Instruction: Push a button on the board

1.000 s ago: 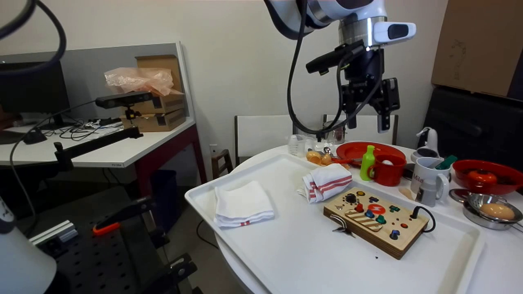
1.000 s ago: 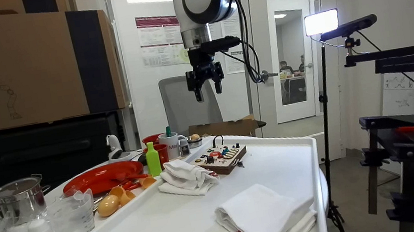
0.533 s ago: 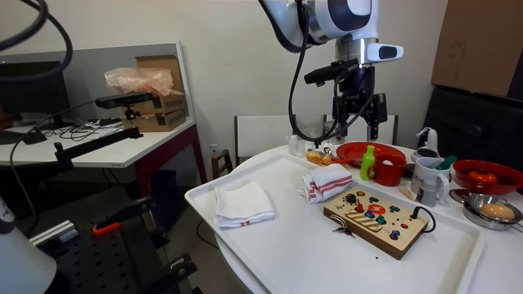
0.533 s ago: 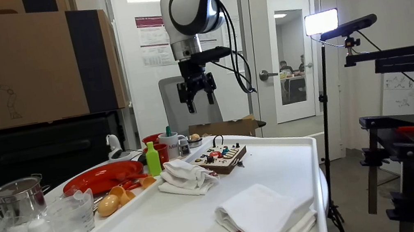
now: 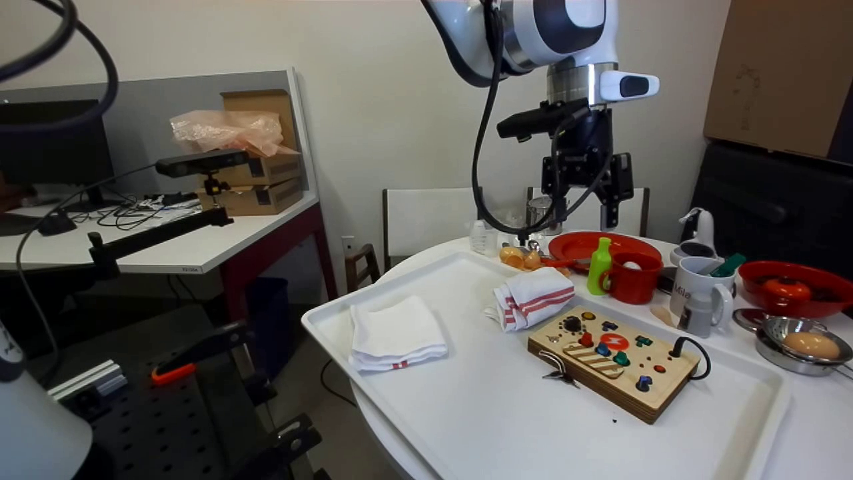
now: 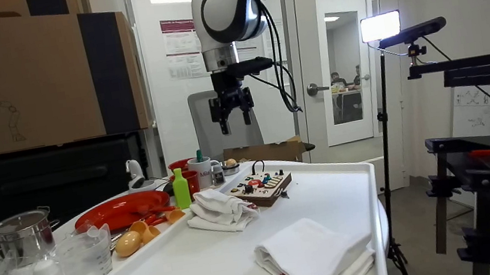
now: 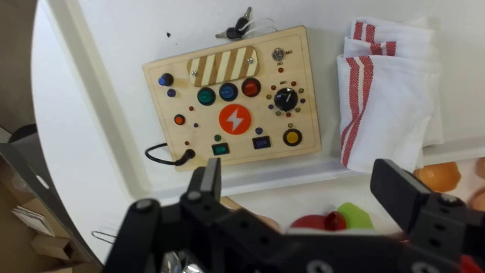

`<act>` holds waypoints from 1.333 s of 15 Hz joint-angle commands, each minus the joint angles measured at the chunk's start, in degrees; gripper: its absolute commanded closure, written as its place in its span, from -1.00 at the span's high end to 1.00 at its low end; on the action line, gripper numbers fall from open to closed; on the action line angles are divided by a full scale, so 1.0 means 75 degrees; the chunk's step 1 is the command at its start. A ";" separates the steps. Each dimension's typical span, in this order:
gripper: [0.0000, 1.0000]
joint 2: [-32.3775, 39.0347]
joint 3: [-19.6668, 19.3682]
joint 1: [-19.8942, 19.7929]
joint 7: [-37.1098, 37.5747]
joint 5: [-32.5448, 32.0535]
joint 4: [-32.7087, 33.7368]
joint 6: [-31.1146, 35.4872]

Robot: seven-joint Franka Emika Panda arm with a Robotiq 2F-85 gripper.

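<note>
In an exterior view, cardboard boxes [image 5: 260, 195] topped with pink plastic [image 5: 230, 129] stand at the left. Then comes a white tray [image 5: 493, 407] on the round surface [image 5: 813, 408], a folded white cloth [image 5: 398, 332] lying in its left part and a red-striped cloth [image 5: 535, 297] farther right. The claw [image 5: 584, 213] hangs above the surface, its fingers [image 5: 609, 215] spread well apart. A green bottle [image 5: 599, 270] stands upright beyond the tray; nearer, the wooden board [image 5: 633, 365] lies flat in the tray, just beside the striped cloth, buttons [image 7: 292, 137] facing up. Behind it and rightward come a red mug [image 5: 631, 287], a white mug [image 5: 701, 280] and a red bowl [image 5: 826, 307].
</note>
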 commanded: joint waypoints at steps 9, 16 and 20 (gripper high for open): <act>1.00 0.0792 0.0740 -0.0724 -0.2771 0.0962 0.0479 0.0257; 0.11 0.1193 0.0818 -0.0619 -0.3025 0.0891 0.0943 0.0187; -0.51 0.1383 0.0786 -0.0626 -0.2904 0.0941 0.1196 0.0098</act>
